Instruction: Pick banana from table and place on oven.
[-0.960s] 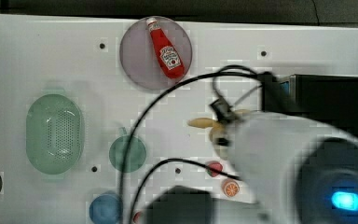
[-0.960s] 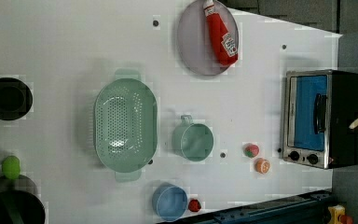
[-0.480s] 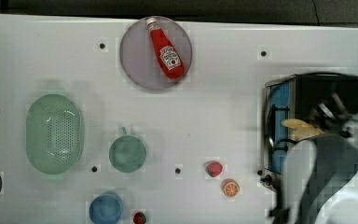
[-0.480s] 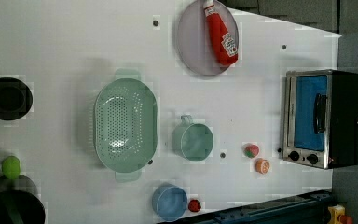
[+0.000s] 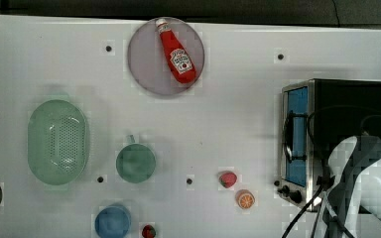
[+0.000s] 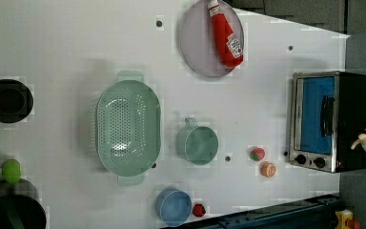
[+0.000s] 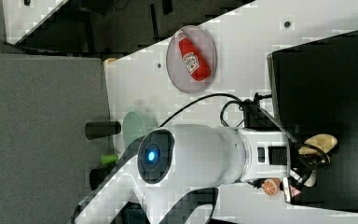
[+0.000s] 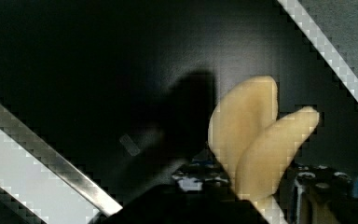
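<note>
Hovering over the oven's [image 7: 326, 93] black top, the gripper [image 7: 314, 156] has the banana [image 7: 321, 142] at its fingertips; whether the fingers clamp it or have let go, I cannot tell. The banana sits toward the oven's knob end, at about four o'clock from the ketchup bottle [image 7: 192, 58] in the right view. In the left view it shows at the oven's three-o'clock edge. The table [image 5: 228, 129] carries the oven.
</note>
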You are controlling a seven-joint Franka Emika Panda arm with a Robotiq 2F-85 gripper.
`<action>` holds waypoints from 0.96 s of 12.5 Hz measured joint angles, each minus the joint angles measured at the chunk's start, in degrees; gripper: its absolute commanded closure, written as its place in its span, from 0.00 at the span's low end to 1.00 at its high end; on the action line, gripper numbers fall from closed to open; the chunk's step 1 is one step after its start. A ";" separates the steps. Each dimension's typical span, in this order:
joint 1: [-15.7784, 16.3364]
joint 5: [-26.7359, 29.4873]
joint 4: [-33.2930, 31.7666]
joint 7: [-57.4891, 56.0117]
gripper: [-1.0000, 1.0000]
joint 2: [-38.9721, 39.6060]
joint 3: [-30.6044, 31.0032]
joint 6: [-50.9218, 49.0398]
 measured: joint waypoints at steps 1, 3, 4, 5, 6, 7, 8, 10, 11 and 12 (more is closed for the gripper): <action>-0.43 1.16 0.39 -1.62 0.45 0.39 0.64 0.67; -0.03 2.18 1.57 -3.08 0.23 0.80 1.12 0.95; 0.13 2.19 1.57 -3.86 0.11 0.45 1.51 0.95; 0.02 1.67 1.45 -4.11 0.00 -0.03 2.15 0.95; 0.15 1.13 1.90 -4.92 0.00 -0.12 2.49 0.95; 0.90 1.24 2.52 -5.34 0.00 -0.15 2.24 1.48; 1.57 1.18 2.52 -5.51 0.00 -0.78 2.01 1.82; 2.28 -0.65 2.35 -5.68 0.00 -4.25 2.74 -3.47; 2.33 -0.37 2.24 -4.98 0.00 -7.05 4.36 -5.81; 3.02 0.64 2.29 -2.85 0.00 -10.19 5.82 -7.53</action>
